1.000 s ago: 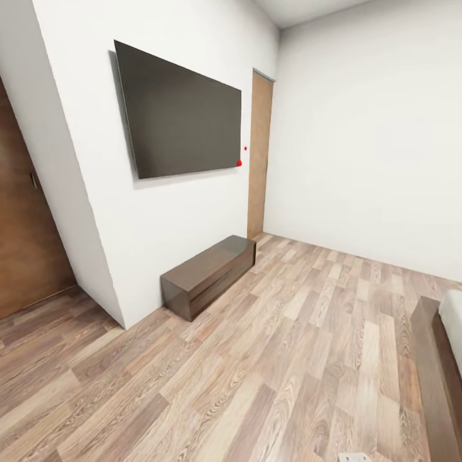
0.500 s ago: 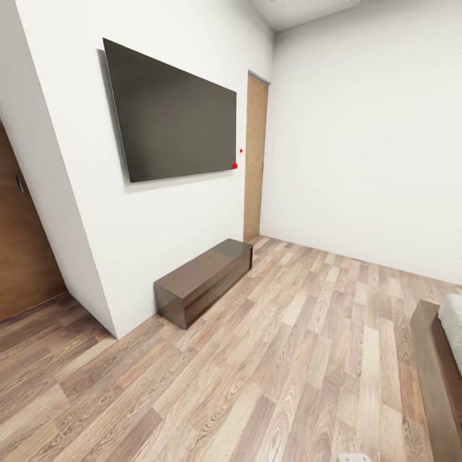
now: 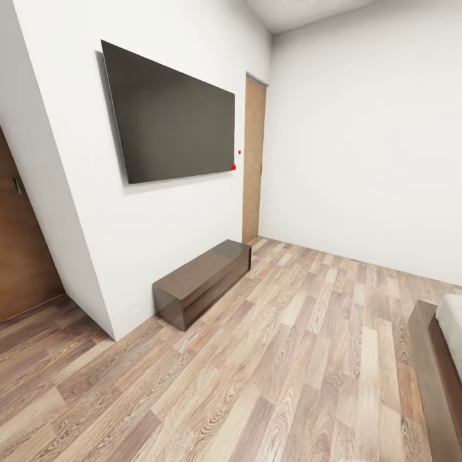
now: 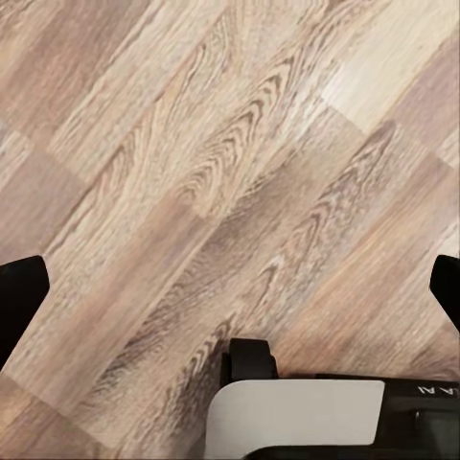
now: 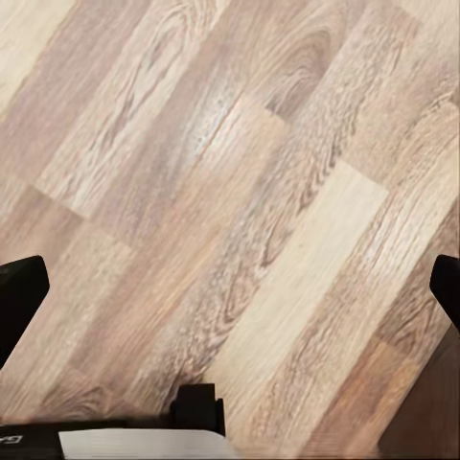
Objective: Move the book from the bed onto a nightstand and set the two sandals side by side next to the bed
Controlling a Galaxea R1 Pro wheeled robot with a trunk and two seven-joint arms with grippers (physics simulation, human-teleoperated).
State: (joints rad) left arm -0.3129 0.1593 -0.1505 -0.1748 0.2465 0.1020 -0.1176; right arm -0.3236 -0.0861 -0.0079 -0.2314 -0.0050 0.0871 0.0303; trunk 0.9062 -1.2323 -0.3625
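Bedroom (image 3: 359,160) seen from the head camera: wall TV (image 3: 170,115), low dark cabinet (image 3: 202,280) shut below it against the wall, wooden door (image 3: 253,160) far in the corner. Corner of the bed (image 3: 443,366) sat at the right edge, mattress pale grey; book and sandals out of sight. Versus a second back, the view had panned slightly, TV and cabinet sitting further left. Left gripper (image 4: 230,287) and right gripper (image 5: 230,292) hung over plank floor (image 3: 269,385), jaws spread wide, empty.

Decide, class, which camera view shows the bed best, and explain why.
The head view: the bed appears at its right edge, dark wooden frame with pale mattress above. Both wrist views look down at the wood-plank floor between each open end effector's fingertips.
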